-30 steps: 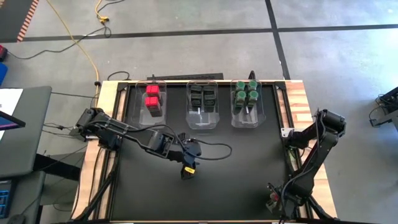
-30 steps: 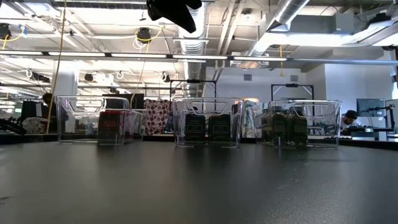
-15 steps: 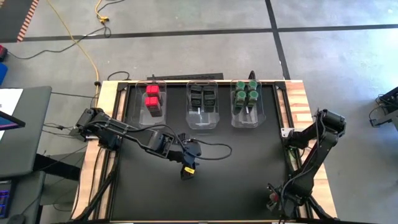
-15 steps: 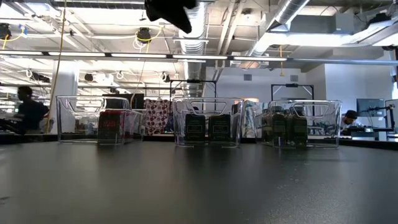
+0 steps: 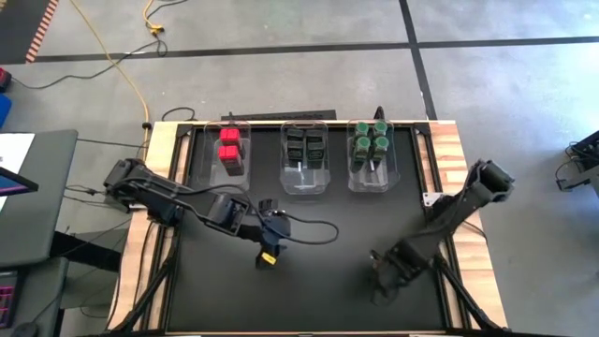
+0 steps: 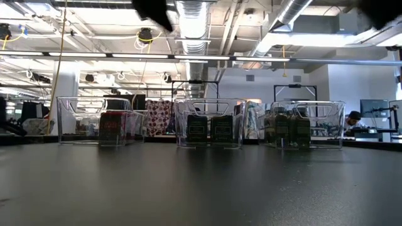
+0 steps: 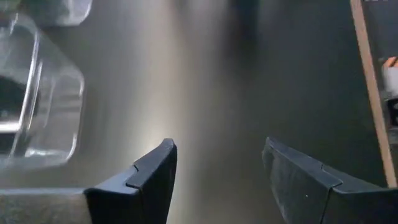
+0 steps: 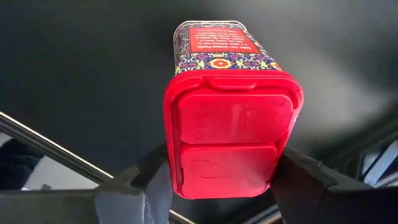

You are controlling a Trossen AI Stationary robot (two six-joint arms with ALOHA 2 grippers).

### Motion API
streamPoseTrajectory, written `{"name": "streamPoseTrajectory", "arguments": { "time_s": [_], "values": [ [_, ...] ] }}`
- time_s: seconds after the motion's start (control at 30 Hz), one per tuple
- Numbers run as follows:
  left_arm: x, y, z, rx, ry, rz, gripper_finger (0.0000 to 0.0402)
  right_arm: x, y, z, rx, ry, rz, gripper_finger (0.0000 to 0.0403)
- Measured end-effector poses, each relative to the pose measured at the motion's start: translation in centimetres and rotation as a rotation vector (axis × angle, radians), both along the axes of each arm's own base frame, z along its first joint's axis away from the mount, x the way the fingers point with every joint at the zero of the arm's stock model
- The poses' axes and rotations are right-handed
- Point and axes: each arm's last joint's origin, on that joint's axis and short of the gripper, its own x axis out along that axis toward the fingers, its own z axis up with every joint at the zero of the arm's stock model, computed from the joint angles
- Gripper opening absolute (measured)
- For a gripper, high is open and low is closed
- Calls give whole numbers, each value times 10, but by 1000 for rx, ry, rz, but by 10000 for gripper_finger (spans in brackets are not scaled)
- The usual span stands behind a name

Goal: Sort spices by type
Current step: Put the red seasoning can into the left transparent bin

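Note:
My right gripper (image 5: 384, 271) hovers over the black mat toward the near right, shut on a red-topped spice container (image 8: 231, 124) with a patterned body. The gripper hides the container in the high view. Over the mat's left middle, my left gripper (image 5: 267, 253) is open with nothing between its fingers (image 7: 217, 171). At the far edge, red-topped containers (image 5: 229, 150) sit in the left clear bin, dark rectangular ones (image 5: 306, 150) in the middle bin, and green-lidded jars (image 5: 371, 143) in the right bin. My right gripper pinches the container between its two fingers (image 8: 134, 186), on two opposite sides at the red lid (image 8: 176, 155). The fingers come from above, pointing down. The container hangs upright below them, lid up, its body reaching down toward the mat.
The three clear bins (image 6: 100, 122) (image 6: 210, 122) (image 6: 304, 122) stand in a row along the mat's far edge. A black cable (image 5: 318, 229) trails from the left gripper across the mat. Wooden table borders (image 5: 454, 159) frame the mat on both sides.
My right gripper has swung from the table's near right corner toward the mat's middle, rising a little and rolling its wrist. My left gripper has drifted slightly toward the table's left edge.

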Motion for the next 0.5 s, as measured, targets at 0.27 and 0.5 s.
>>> {"name": "streamPoseTrajectory", "arguments": {
  "time_s": [0.27, 0.5],
  "values": [
    [-50, 18, -25, -83, -83, 52, 229, 48, -51, 38, -14, -164, 38, 241],
    [-82, 32, -32, -149, -198, 58, 229, 74, -86, 64, -20, -304, 16, 241]
  ]
}}
